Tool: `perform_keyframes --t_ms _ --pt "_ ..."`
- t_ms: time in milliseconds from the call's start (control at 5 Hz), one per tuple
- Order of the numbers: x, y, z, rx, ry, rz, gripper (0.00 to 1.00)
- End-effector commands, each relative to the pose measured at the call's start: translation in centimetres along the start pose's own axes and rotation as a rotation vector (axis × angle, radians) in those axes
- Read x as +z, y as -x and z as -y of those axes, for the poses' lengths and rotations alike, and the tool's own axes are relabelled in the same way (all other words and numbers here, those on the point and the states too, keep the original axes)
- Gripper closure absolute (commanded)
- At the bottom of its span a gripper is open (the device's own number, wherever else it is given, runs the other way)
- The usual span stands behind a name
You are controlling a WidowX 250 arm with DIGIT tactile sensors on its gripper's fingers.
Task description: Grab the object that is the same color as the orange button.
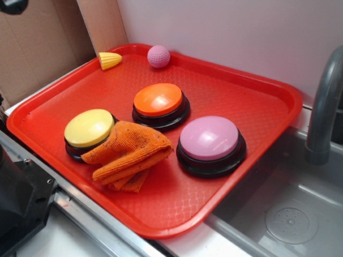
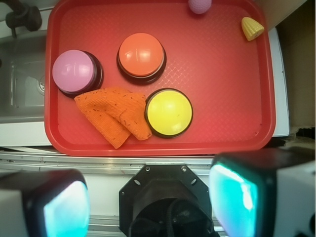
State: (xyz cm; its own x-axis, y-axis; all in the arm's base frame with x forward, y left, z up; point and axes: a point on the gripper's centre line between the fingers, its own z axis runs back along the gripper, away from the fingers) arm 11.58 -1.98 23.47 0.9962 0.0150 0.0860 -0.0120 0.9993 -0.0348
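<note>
Well — tool (image 2: 150, 202) agape, above tray (image 2: 217, 133) edge

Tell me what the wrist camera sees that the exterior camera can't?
Only the wrist view shows the gripper, open with nothing between its fingers, above the near rim of the red tray. Both views show the grey tap. Both show the orange cloth, orange button, yellow button and pink button.
</note>
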Motion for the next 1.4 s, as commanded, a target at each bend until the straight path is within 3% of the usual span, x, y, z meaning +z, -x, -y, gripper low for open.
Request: perform_keyframes --t_ms 0,200,400,600,800,1200 --pt "0.0 0.0 0.0 0.000 0.000 0.000 0.00" --pt "-0.8 -0.9 1.3 -0.092 -0.045 0.025 0.00" --pt "-2.1 -1.5 2.7 -0.162 -0.047 0.046 0.00" --pt "-3.4 -1.7 4.5 -0.173 -0.087 0.101 0.00" --pt "-5.1 -2.2 5.6 -0.211 -0.087 0.083 0.00" --pt "-8.5 -1.9 7.2 -0.206 -0.169 0.090 0.00"
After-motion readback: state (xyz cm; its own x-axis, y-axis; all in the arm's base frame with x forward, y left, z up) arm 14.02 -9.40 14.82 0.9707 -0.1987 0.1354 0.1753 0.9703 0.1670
